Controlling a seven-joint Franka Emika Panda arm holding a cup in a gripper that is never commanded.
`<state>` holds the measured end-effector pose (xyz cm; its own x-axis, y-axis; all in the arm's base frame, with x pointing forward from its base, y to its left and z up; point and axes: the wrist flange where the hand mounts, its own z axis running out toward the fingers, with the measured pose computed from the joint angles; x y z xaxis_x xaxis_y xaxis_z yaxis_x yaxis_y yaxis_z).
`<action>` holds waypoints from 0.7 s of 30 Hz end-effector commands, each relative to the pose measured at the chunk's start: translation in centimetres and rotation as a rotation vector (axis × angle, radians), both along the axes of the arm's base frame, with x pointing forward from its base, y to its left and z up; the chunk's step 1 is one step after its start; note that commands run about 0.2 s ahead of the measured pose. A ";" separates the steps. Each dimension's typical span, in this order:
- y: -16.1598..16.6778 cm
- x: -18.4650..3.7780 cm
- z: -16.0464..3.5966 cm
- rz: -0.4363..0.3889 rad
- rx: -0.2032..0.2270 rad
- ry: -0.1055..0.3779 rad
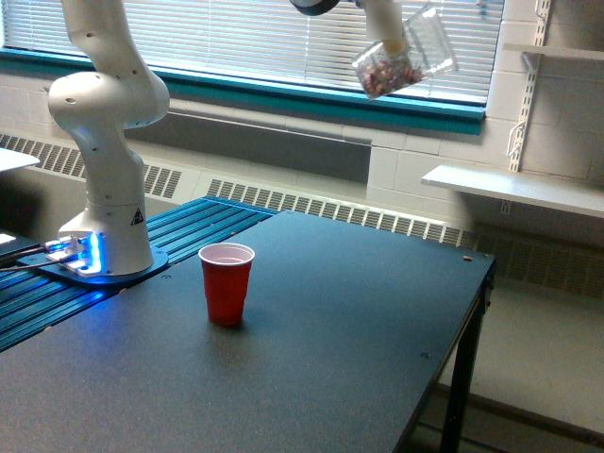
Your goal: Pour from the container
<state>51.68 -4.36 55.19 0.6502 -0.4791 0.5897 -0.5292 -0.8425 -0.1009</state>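
the clear plastic cup (404,58) hung tilted high above and to the exterior view's right of the red cup (226,282), well apart from it. the gripper (385,36) pinched its wall. it looked light and thin-walled, likely slippery and easily crushed, best held mid-wall; its loose pinkish pieces would shift. no writing was legible, only a small mark on the robot base (111,247).

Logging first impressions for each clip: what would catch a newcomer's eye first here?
Probably the clear cup of pinkish-red and white pieces, held tilted high near the top of the exterior view, in front of the window blinds. Next, the red cup standing upright and alone on the dark table, well below the clear cup and toward the view's left. The arm's white base with its blue glow stands at the far left.
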 end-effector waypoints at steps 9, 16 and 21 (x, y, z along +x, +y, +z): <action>1.2 -4.3 -2.3 0.088 0.002 0.080; 1.3 -6.7 -3.5 0.131 -0.003 0.133; 1.4 -8.6 -4.4 0.170 -0.028 0.154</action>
